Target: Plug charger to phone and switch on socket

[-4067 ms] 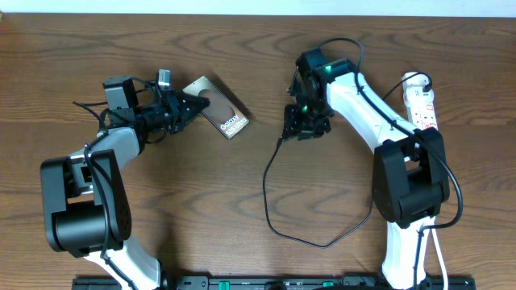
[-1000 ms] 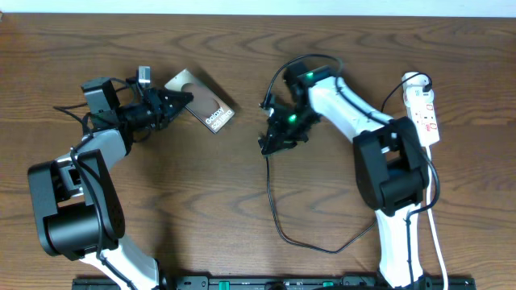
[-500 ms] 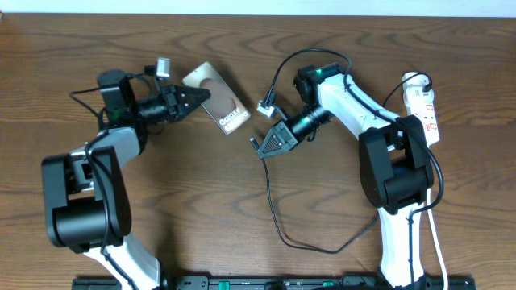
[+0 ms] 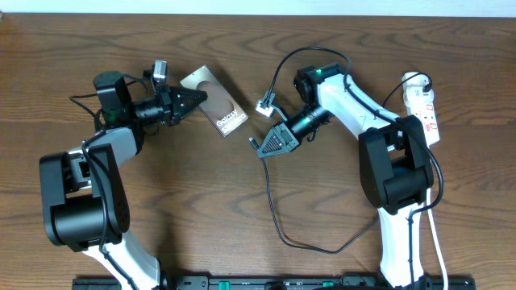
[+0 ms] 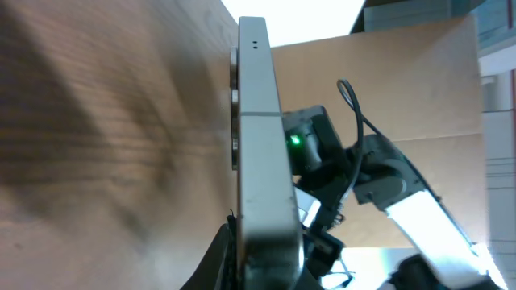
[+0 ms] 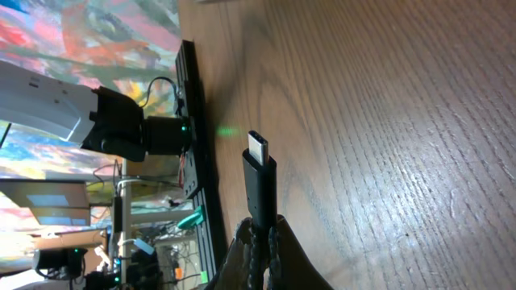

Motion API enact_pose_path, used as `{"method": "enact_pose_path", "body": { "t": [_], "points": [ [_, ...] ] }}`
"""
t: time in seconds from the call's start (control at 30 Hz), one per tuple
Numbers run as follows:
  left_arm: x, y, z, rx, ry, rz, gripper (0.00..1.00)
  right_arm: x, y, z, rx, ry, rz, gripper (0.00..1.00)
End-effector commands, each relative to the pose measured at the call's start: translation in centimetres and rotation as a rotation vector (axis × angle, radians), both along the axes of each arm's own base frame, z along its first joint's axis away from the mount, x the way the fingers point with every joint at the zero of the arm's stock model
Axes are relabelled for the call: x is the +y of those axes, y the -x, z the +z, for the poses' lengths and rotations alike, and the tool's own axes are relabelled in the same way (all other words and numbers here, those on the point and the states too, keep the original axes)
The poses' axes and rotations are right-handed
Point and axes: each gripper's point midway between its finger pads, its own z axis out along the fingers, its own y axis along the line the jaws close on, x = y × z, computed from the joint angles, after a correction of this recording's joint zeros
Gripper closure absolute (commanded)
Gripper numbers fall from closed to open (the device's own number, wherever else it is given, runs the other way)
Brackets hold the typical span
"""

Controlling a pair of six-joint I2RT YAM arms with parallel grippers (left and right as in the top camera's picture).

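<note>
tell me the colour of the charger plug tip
Silver plug tip; shows best in the right wrist view.

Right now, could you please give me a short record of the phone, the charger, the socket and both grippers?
left gripper: shut on one end of the phone
right gripper: shut on the charger just behind its plug tip
plug tip: bare, apart from the phone, not inserted
socket: white power strip at far right, neither gripper at it

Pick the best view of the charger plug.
Right wrist: the plug is large and sharp, clamped in the right tool. Overhead shows only a dark speck at that tool's tip; in left wrist I can't make it out.
</note>
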Motion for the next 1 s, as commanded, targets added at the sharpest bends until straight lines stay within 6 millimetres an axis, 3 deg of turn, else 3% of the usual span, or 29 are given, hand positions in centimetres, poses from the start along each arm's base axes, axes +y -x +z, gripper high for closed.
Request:
{"method": "enact_pose_path", "body": {
  "t": [0.0,0.37,0.8,0.97],
  "points": [
    [-0.2,0.5,1.8,0.025,0.054,-0.072,0.93,0.7,0.6,-0.7,0.009,-0.021,0.024,0.99],
    [-0.4,1.2,2.1,0.055,0.081,-0.109,0.93,2.5,1.6,0.6,0.041,-0.095,0.037,0.99],
    [-0.5,1.2,2.1,0.055,0.081,-0.110,0.93,3.0,-0.1,0.2,0.030,-0.088,-0.016,0.99],
    [-0.5,1.2,2.1,0.052,0.080,-0.110,0.93,3.3,-0.4,1.0,0.038,-0.141,-0.030,0.99]
  ]
}}
